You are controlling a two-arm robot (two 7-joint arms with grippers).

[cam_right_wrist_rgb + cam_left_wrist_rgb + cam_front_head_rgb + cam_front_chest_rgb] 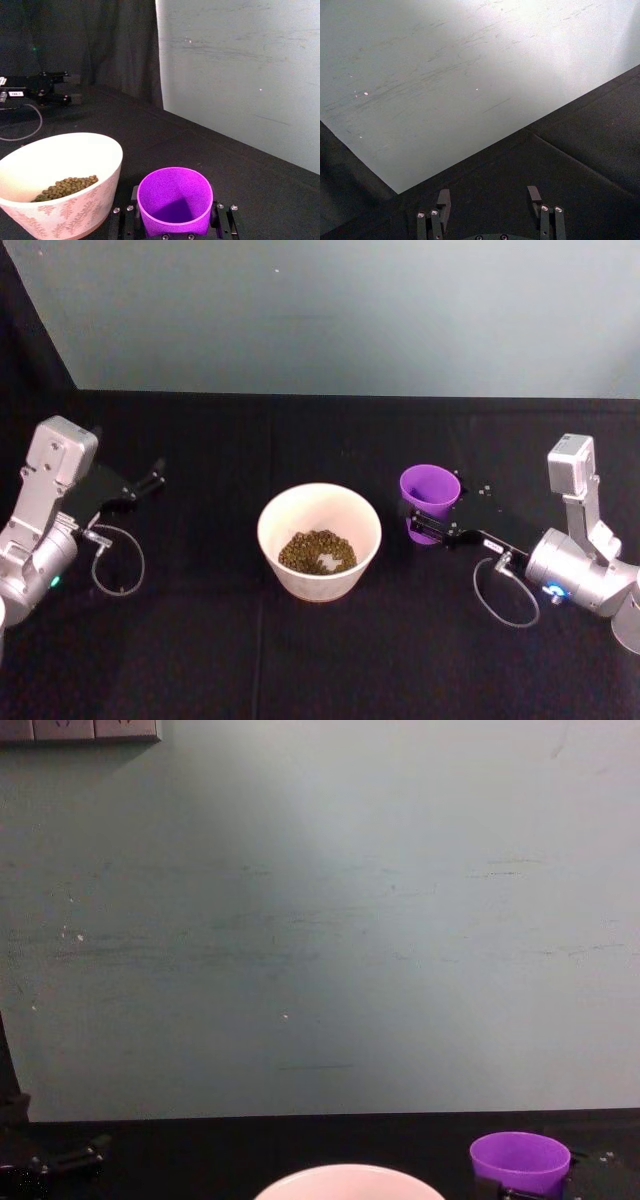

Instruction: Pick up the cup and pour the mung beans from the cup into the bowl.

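My right gripper (432,527) clamps the cup (430,502), upright and apparently empty, just right of the bowl (319,540) holding the beans. Next: lower it level onto the worktop (300,660), then release. Left gripper (150,478) parked, spread apart.

bowl (319,540) at table centre with beans (317,551) inside, cup (429,500) upright just to its right

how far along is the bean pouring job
Done: the mung beans already lie in the bowl, and the cup looks empty and upright. In hand: the right gripper has its jaws around the cup, just right of the bowl. Left: probably only setting the cup down and letting go. The left gripper sits open, off to the left.
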